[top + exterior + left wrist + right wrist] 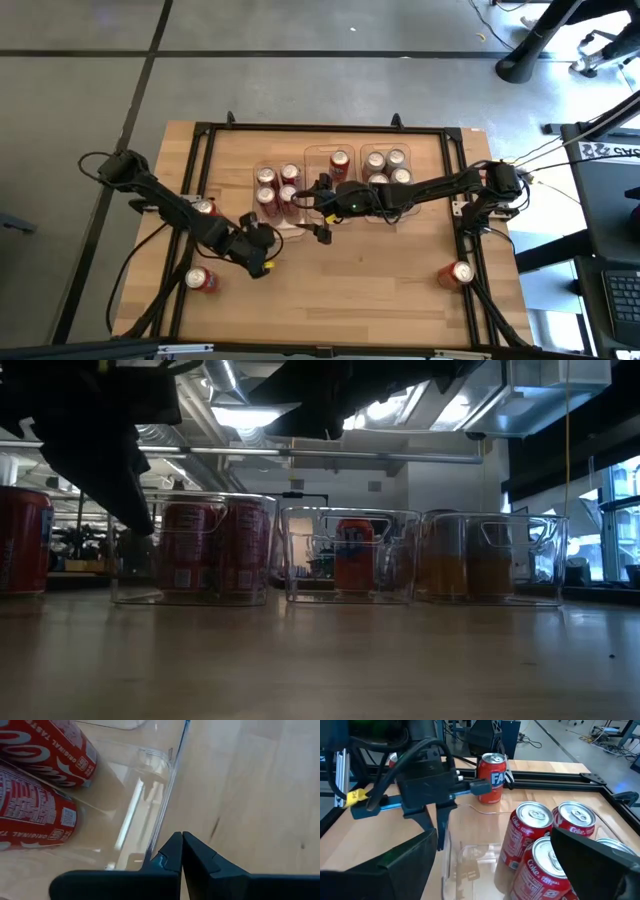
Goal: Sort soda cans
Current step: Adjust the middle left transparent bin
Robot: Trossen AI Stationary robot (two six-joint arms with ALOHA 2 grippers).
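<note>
Three clear trays stand in a row mid-table. The left tray (278,190) holds several red cans (535,827), the middle tray (336,172) one red can (353,555), and the right tray (386,172) several gold cans (470,555). One red can (492,776) stands upright by the left rail, and two red cans (201,279) (457,273) stand near the front corners. My left gripper (181,840) is shut, pointing down at the left tray's near corner (160,765). My right gripper (495,835) is open wide, above the left tray's right side. My left gripper's shut fingertips (172,845) come from above right beside the outer wall of the left tray's near corner (150,840). I cannot tell whether they touch it.
A black frame rail (320,128) runs around the wooden table (380,290). Bare wood lies in front of the trays, between the two cans that stand there. My two grippers are close together over the left tray, and my left gripper (437,815) shows in the right wrist view.
</note>
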